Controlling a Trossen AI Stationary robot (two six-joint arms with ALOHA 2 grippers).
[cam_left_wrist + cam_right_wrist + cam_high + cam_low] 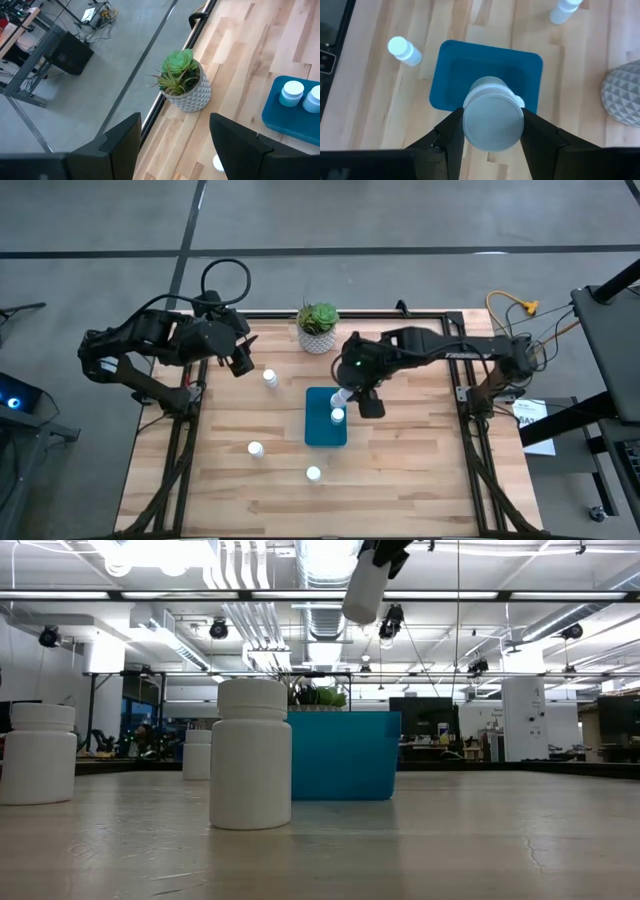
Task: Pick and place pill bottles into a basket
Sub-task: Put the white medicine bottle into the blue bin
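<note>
My right gripper [492,131] is shut on a white pill bottle [493,120], high above the teal basket [322,430]; the low view shows this bottle [365,585] well above the basket [345,755]. Two bottles stand in the basket. Three more stand on the table: one [270,377] left of the basket's far end, one [256,448] to its left, and one [313,474] nearer the front edge. My left gripper [172,145] is open and empty, up over the table's far left part [240,362]. My right gripper pinches the bottle between its two fingers on opposite sides of its upper end, by the cap [493,125]. The fingers [451,135] point down from above. The bottle hangs below them, slightly tilted [365,585], clear of the basket and table.
A white pot with a green plant [317,328] stands at the table's far edge, just behind the basket. The table's right half [420,460] is bare wood. Metal frame rails [465,410] run along the table's sides.
</note>
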